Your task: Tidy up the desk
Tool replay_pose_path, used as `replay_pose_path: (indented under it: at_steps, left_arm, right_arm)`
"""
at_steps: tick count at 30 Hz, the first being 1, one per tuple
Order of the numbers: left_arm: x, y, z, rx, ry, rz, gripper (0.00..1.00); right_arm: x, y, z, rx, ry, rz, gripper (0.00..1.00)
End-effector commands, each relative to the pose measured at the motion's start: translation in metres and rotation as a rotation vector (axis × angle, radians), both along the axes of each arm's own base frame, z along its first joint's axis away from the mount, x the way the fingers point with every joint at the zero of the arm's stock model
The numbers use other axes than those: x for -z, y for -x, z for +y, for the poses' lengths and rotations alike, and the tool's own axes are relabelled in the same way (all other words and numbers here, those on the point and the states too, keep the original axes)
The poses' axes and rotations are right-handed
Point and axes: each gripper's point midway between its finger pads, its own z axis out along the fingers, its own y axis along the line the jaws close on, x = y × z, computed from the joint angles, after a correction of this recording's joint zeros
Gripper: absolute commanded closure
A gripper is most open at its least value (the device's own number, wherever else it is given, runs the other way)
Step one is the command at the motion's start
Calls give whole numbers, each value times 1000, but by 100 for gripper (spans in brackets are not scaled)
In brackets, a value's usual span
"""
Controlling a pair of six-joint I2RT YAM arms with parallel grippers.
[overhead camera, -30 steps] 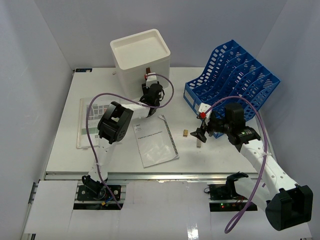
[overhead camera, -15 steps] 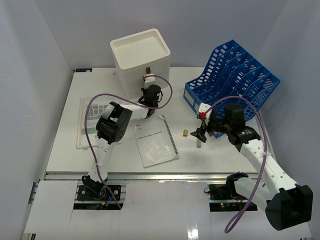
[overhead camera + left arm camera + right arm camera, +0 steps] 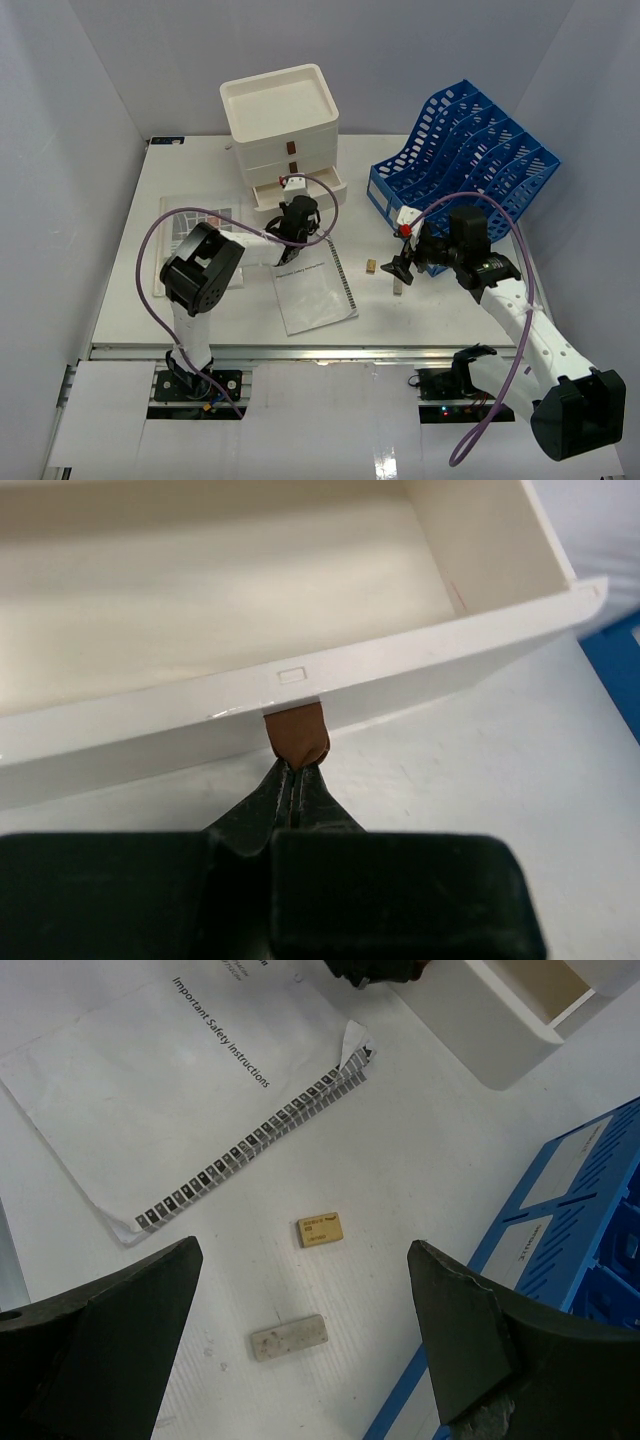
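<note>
The white desk (image 3: 430,320) holds a white three-drawer box (image 3: 280,110) at the back. Its bottom drawer (image 3: 300,189) stands pulled out and looks empty in the left wrist view (image 3: 200,600). My left gripper (image 3: 297,210) (image 3: 295,772) is shut on that drawer's brown pull tab (image 3: 297,734). My right gripper (image 3: 400,264) (image 3: 305,1250) is open and empty, held above a small yellow eraser (image 3: 321,1229) (image 3: 370,266) and a grey eraser (image 3: 289,1337) (image 3: 397,285) that lie on the desk.
A spiral-bound safety booklet (image 3: 310,285) (image 3: 150,1090) lies near the front middle. A printed sheet (image 3: 185,240) lies at the left. A blue file rack (image 3: 465,160) (image 3: 580,1250) stands at the right, close to my right gripper.
My left arm has drawn back toward the near edge, and the bottom drawer has come out with it. The right arm has not moved.
</note>
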Motion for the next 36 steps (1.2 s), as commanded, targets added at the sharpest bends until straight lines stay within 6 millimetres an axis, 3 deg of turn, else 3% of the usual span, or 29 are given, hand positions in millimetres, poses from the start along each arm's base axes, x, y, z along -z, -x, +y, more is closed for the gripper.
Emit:
replay_pose_path:
  at_steps: [1, 4, 7, 8, 9, 10, 16, 19, 21, 24, 26, 28, 33, 36]
  left_arm:
    - [-34, 24, -29, 62, 144, -22, 100]
    - [-35, 34, -31, 74, 171, -1, 100]
    - [-44, 34, -33, 89, 152, 9, 36]
    - [-49, 34, -34, 101, 142, 7, 19]
    - [-56, 34, -35, 116, 133, 4, 7]
    - [-62, 35, -37, 141, 129, -1, 2]
    - [-112, 72, -59, 520, 104, -53, 2]
    - [-129, 100, -59, 675, 54, -82, 2]
    - [-136, 116, -49, 721, 17, -94, 2]
    - [-131, 136, -31, 733, -34, -78, 2]
    - [-145, 153, -10, 715, -53, -113, 2]
    - [-140, 172, 9, 685, -50, -104, 2]
    - [-130, 208, 44, 636, -17, -110, 2]
    - [-141, 218, 61, 589, -10, -160, 2]
  right_arm:
    - [5, -5, -2, 7, 11, 3, 10]
    - [15, -3, -2, -2, 31, 42, 10]
    - [21, -4, -2, -13, 55, 87, 10]
    - [25, -5, -2, -12, 68, 107, 10]
    - [27, -7, -3, -10, 83, 127, 10]
    - [29, -8, -4, -7, 98, 136, 10]
    - [59, -31, -25, 151, 288, 306, 10]
    - [93, -30, -40, 315, 441, 477, 10]
    - [104, -25, -41, 364, 484, 518, 9]
    - [120, -17, -42, 409, 513, 551, 7]
    - [129, -13, -47, 447, 547, 577, 4]
    - [136, -9, -49, 457, 564, 607, 2]
    - [153, 1, -55, 465, 625, 662, 13]
    - [161, 2, -49, 449, 622, 682, 18]
